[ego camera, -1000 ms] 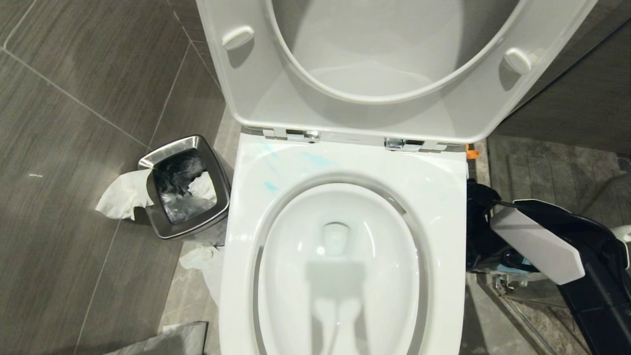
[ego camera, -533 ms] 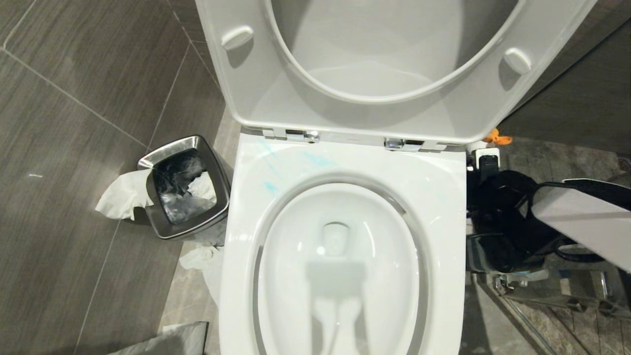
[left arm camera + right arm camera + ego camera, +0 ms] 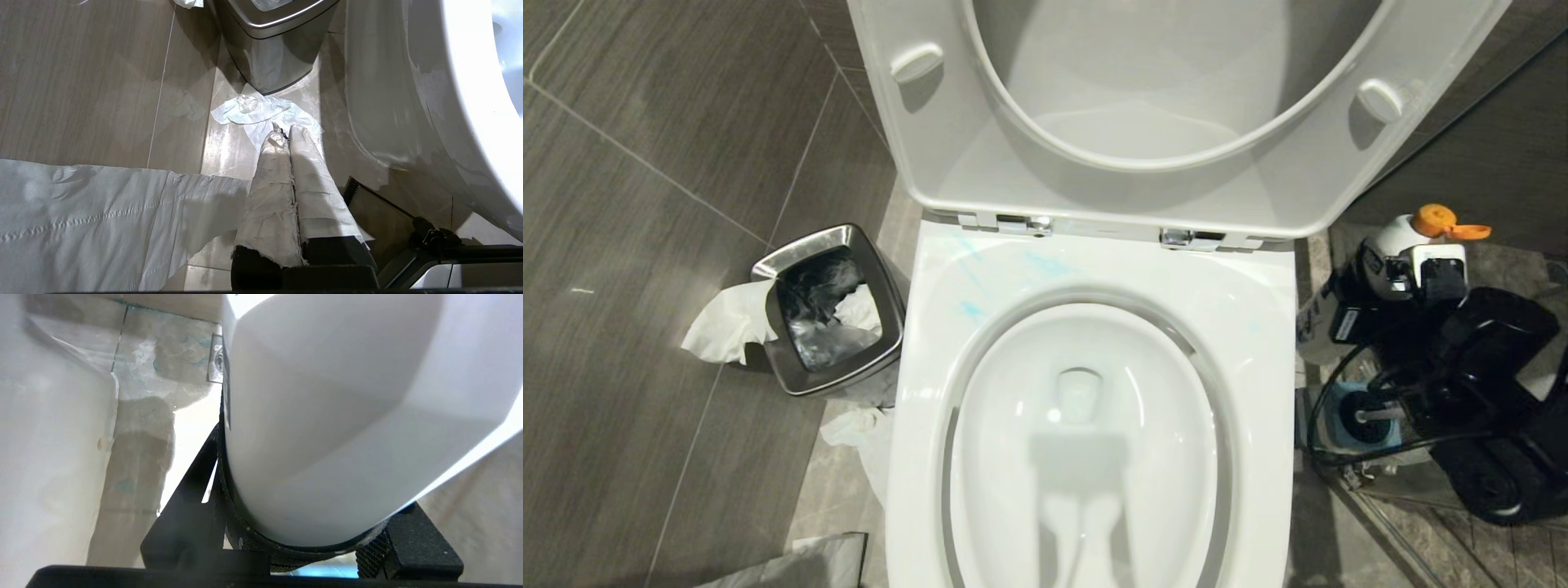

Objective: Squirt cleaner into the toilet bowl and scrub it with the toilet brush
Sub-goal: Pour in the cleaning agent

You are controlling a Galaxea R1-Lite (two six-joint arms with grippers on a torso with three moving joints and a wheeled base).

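Note:
The white toilet bowl [image 3: 1086, 441] lies open in the middle of the head view, with pale blue smears on its back rim. To its right my right gripper [image 3: 1401, 286] is shut on the cleaner [image 3: 1395, 237], a white bottle whose orange cap is flipped open. In the right wrist view the cleaner [image 3: 335, 416] fills the span between the black jaws of that gripper [image 3: 310, 477]. The toilet brush [image 3: 1380, 414] stands in its blue holder on the floor under that arm. My left gripper [image 3: 284, 130] hangs shut and empty over the floor left of the toilet.
The raised seat and lid [image 3: 1176, 188] stand behind the bowl. A steel waste bin [image 3: 829, 314] sits left of the toilet, with tissue [image 3: 723, 322] draped and scattered round it. The same bin [image 3: 269, 45] and more tissue [image 3: 253, 112] show in the left wrist view.
My right arm has swung up and to the right, carrying the cleaner from low beside the toilet's rear corner into plain sight. The toilet brush in its holder is uncovered. The left arm is still.

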